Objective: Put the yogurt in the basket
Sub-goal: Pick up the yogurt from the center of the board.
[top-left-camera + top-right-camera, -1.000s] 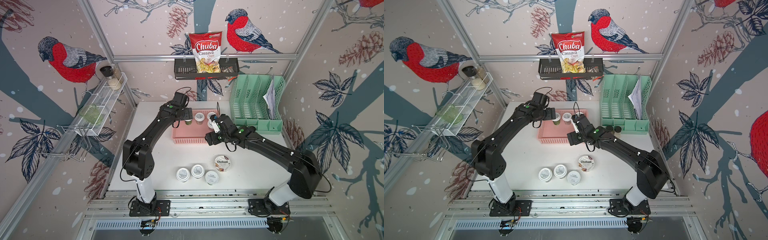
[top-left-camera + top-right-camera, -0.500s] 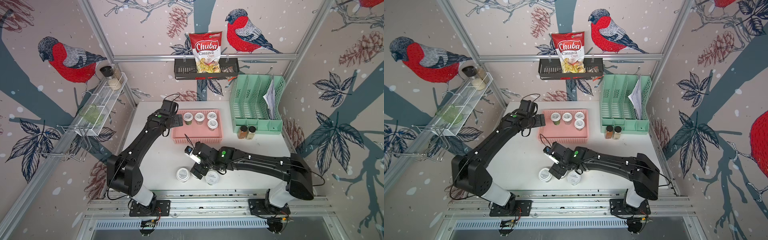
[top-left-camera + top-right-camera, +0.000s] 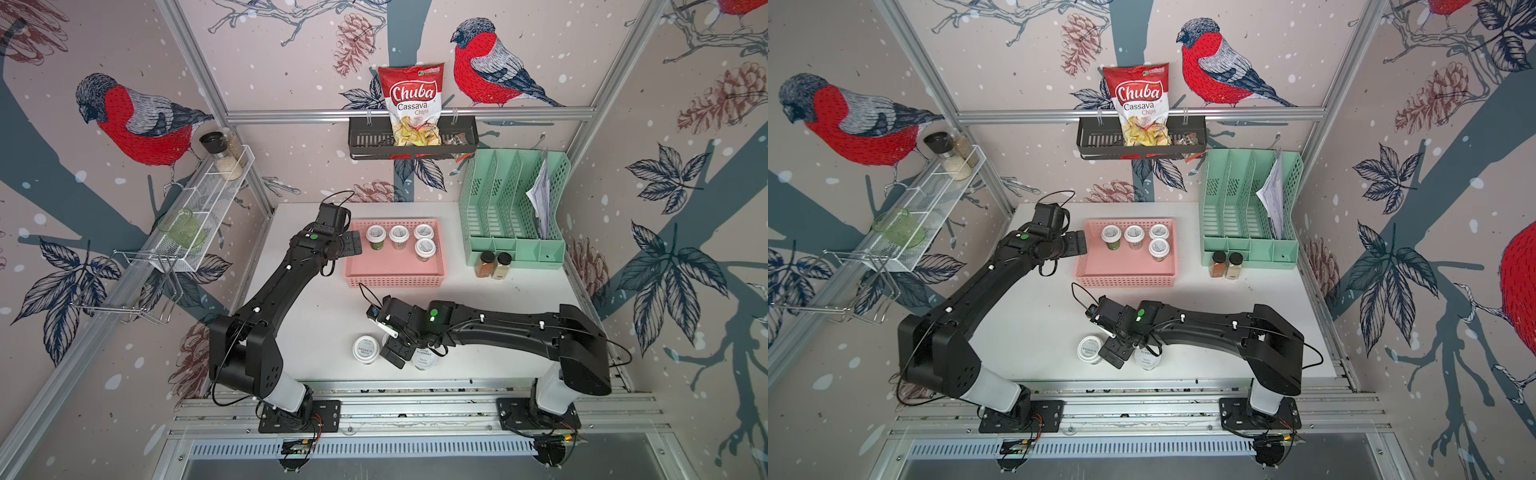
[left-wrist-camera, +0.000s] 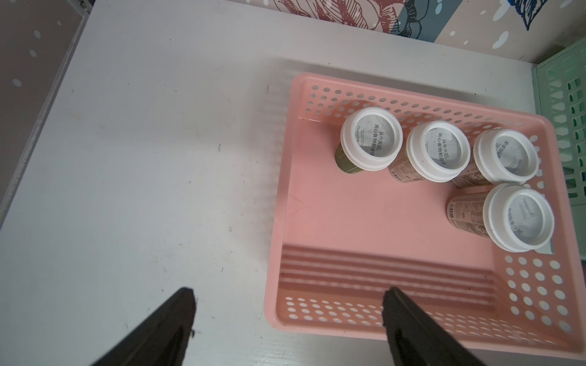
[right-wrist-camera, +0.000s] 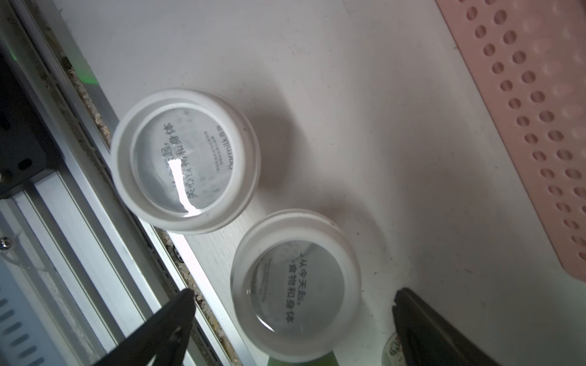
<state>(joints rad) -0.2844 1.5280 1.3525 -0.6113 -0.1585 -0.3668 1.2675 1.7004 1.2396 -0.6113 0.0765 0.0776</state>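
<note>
White tabletop [image 3: 324,316]: pink basket [image 3: 395,279] holds four yogurt cups [image 3: 399,233], packed along far wall, likely to keep floor free. Right gripper [image 5: 293,296], jaws spread, nothing gripped, straddles front-edge cup [image 5: 295,272], presumably to clear wide lid. Left gripper [image 4: 288,294] released, empty, beside basket.

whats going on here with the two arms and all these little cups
Two robot arms are loading yogurt cups into the pink basket. Four yogurt cups already stand inside it. The right gripper is open, its fingers either side of a cup near the front edge of the table, not yet gripping it. Another cup stands next to it. The left gripper hangs open and empty at the basket's side.
</note>
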